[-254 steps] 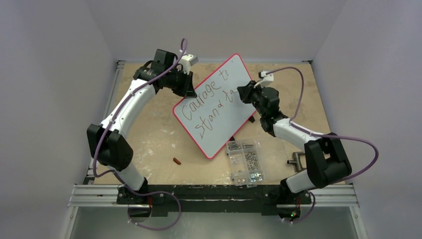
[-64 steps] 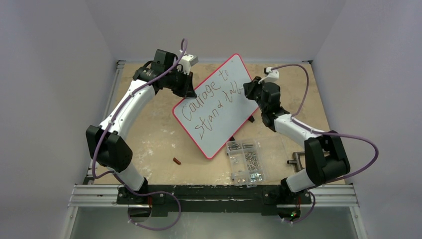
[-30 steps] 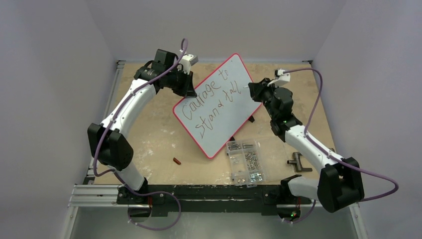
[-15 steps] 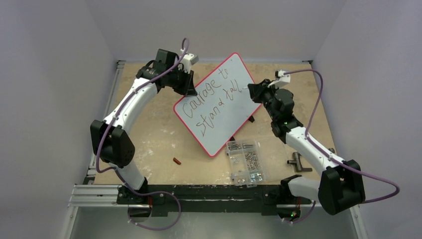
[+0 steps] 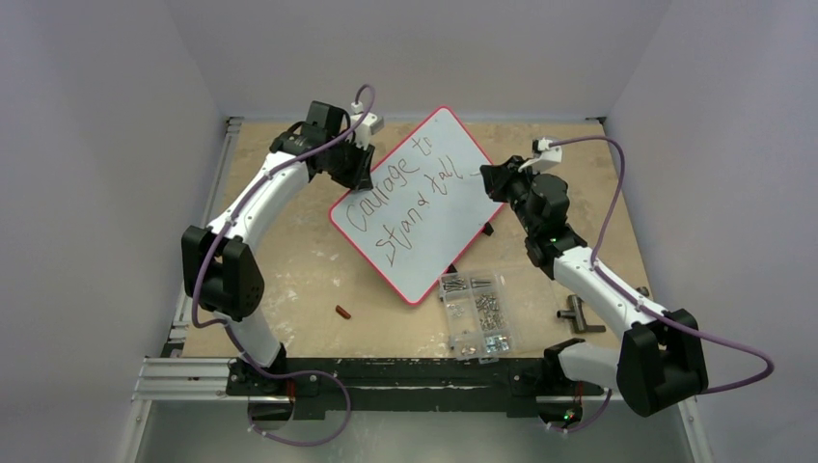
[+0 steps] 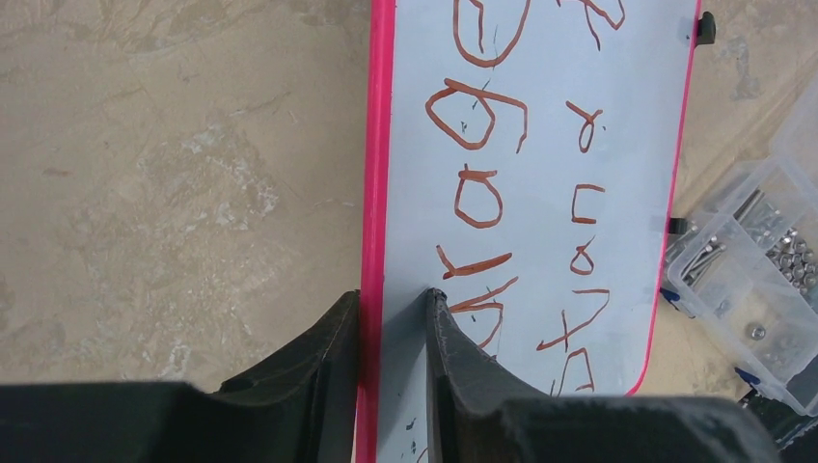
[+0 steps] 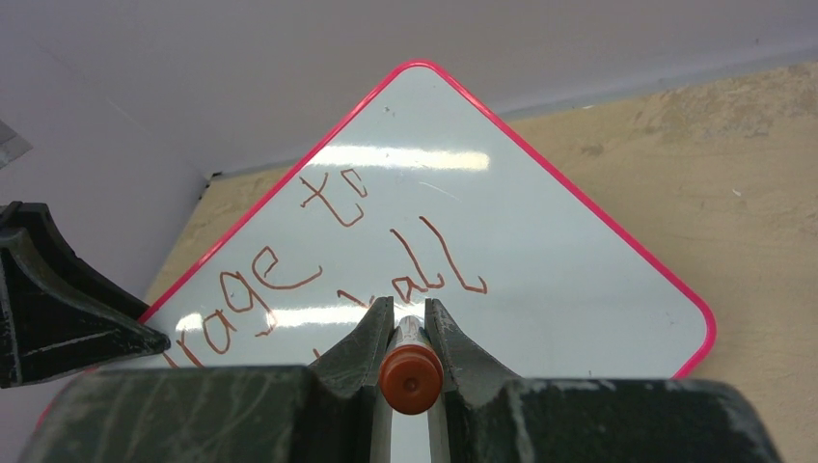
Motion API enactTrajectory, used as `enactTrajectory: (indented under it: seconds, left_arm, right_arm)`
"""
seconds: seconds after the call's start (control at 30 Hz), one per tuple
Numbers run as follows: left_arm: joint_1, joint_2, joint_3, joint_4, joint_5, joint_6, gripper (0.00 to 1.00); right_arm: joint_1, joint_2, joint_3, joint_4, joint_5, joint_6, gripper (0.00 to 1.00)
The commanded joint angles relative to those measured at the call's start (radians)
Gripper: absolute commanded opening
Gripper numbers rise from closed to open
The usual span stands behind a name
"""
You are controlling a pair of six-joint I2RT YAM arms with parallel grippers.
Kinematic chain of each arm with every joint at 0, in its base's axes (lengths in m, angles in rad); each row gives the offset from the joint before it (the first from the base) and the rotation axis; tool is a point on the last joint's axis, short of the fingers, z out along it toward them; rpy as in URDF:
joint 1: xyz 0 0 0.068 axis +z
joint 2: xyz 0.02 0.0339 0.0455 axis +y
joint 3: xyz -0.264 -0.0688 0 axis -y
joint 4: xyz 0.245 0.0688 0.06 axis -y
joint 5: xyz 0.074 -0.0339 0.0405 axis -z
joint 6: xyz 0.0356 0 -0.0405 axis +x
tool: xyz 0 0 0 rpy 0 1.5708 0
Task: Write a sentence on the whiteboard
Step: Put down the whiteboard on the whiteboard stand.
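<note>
Whiteboard [image 5: 434, 253], sentence [image 5: 400, 198]: we judge the writing finished. Right hand [image 7: 409, 307]: clamped on marker [image 7: 410, 381]. Left hand [image 6: 394, 294]: astride pink rim [image 6: 374, 174]; we cannot tell if gripping. Next, likely: let go without shifting it.

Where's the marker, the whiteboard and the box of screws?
marker [image 7: 410, 381]: right wrist view, red end cap.
whiteboard [image 5: 436, 253]: top view, bare white face.
box of screws [image 5: 449, 313]: top view, left wall.

White whiteboard [image 5: 429, 256] (pink rim [image 6: 374, 193]), seemingly red-brown sentence [image 5: 397, 198]
</note>
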Motion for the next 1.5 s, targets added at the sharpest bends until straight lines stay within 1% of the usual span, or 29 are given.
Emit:
enactTrajectory:
  seconds: [0.0, 0.2, 0.47, 0.8, 1.13, 1.3, 1.33, 1.37, 1.47]
  left_arm:
    - [-0.008, 0.022, -0.027, -0.052, -0.104, 0.067, 0.24]
    - [-0.012, 0.007, -0.02, -0.059, -0.097, 0.064, 0.25]
    - [-0.014, -0.024, -0.015, -0.065, -0.1, 0.052, 0.31]
    - [-0.014, -0.039, -0.007, -0.065, -0.093, 0.047, 0.34]
    - [-0.014, -0.06, -0.004, -0.055, -0.102, 0.027, 0.39]
    - [-0.014, -0.105, -0.008, -0.035, -0.098, 0.006, 0.44]
    - [-0.014, -0.115, -0.007, -0.035, -0.095, 0.005, 0.52]
    - [-0.014, -0.125, -0.006, -0.035, -0.093, 0.002, 0.57]
    - [-0.014, -0.158, -0.01, -0.028, -0.091, -0.003, 0.6]
  right_arm:
    - [-0.002, -0.024, -0.007, 0.04, 0.006, 0.009, 0.0]
    - [-0.002, -0.021, -0.01, 0.043, 0.006, 0.011, 0.0]
    - [-0.002, -0.012, -0.007, 0.045, 0.006, 0.011, 0.0]
    - [-0.002, -0.004, -0.005, 0.046, 0.008, 0.012, 0.0]
    - [-0.002, -0.001, -0.006, 0.046, 0.009, 0.011, 0.0]
    - [-0.002, -0.001, -0.006, 0.045, 0.011, 0.01, 0.0]
    - [-0.003, -0.001, -0.005, 0.046, 0.011, 0.01, 0.0]
    - [-0.002, -0.001, -0.004, 0.045, 0.011, 0.009, 0.0]
    - [-0.002, 0.001, -0.003, 0.046, 0.011, 0.009, 0.0]
